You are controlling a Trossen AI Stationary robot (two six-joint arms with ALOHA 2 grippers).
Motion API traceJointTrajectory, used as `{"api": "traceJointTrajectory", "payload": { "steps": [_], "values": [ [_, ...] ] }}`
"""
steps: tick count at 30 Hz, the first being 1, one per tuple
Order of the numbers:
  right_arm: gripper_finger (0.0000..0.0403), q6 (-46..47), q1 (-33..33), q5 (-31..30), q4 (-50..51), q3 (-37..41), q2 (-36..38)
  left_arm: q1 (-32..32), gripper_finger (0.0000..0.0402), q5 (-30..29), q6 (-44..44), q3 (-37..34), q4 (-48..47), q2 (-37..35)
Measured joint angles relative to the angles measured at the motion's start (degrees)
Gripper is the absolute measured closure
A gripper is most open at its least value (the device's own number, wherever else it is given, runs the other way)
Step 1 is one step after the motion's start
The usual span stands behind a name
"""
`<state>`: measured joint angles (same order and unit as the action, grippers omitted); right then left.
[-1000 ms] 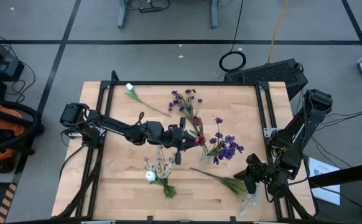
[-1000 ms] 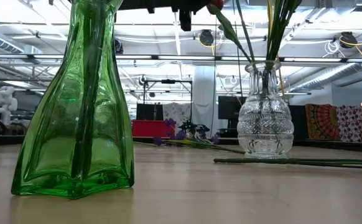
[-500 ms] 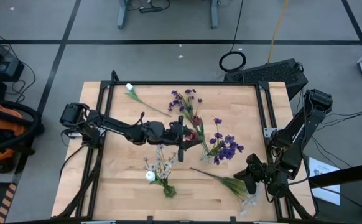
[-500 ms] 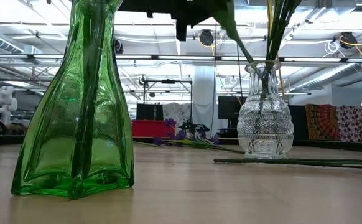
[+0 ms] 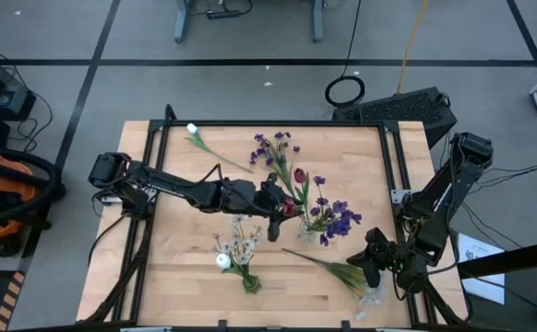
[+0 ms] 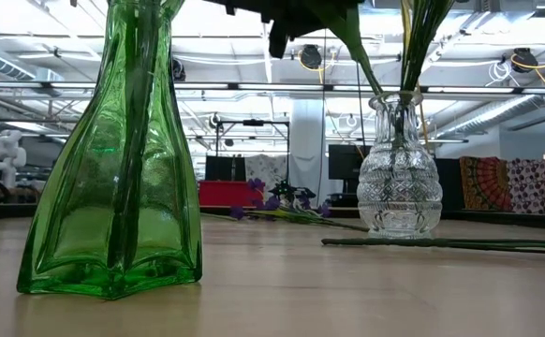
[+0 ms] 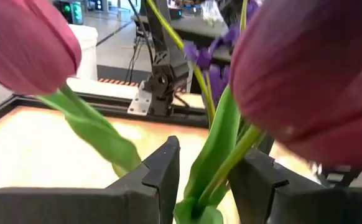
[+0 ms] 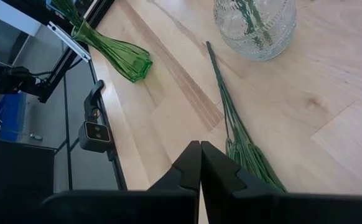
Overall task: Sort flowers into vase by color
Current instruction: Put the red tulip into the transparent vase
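Observation:
My left gripper (image 5: 281,210) is part open around dark red tulips high over the table's middle, beside the clear vase (image 5: 313,224) of purple flowers. One tulip head (image 5: 298,175) points toward the far edge and another (image 5: 290,209) sits by the fingers. Both heads fill the left wrist view (image 7: 305,74). The green vase (image 5: 243,273) holds white flowers. A white spray (image 5: 338,269), a white bud (image 5: 195,134) and purple flowers (image 5: 273,148) lie on the table. My right gripper (image 5: 368,259) is shut and empty near the table's right near corner. My left gripper has the tulips' green stems and leaves (image 7: 201,198) between its two parted fingers (image 7: 163,168), below the heads. The fingers come about level from the table's left and lie across the stems. The tulips stand in the clear vase, and a stem (image 6: 357,51) slants down toward the clear vase's mouth.
The green vase (image 6: 113,159) stands near the front edge and the clear vase (image 6: 401,168) farther back. The white spray's long stems (image 8: 234,134) lie between the clear vase and my right gripper (image 8: 199,155). Black frame rails run along the table's left and right edges.
My left gripper has gone a little toward the table's right edge, closer to the clear vase, and its fingers have opened partway around the tulips' stems. The tulips have turned, and one head now points toward the far edge.

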<state>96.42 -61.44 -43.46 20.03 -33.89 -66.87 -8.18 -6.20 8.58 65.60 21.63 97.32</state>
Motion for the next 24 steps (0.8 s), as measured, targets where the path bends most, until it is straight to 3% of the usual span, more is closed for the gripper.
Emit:
{"api": "traceJointTrajectory", "payload": {
  "steps": [12,24],
  "values": [
    [0.0403,0.31,0.00,0.24,-0.07,0.00,0.00,-0.15,0.0272,1.64,-1.88,0.02,-5.48,-1.35],
    [0.0403,-1.19,-0.01,-0.02,0.02,0.00,0.00,-0.09,0.0272,1.70,-4.57,0.09,-20.15,-7.23]
  ]
}}
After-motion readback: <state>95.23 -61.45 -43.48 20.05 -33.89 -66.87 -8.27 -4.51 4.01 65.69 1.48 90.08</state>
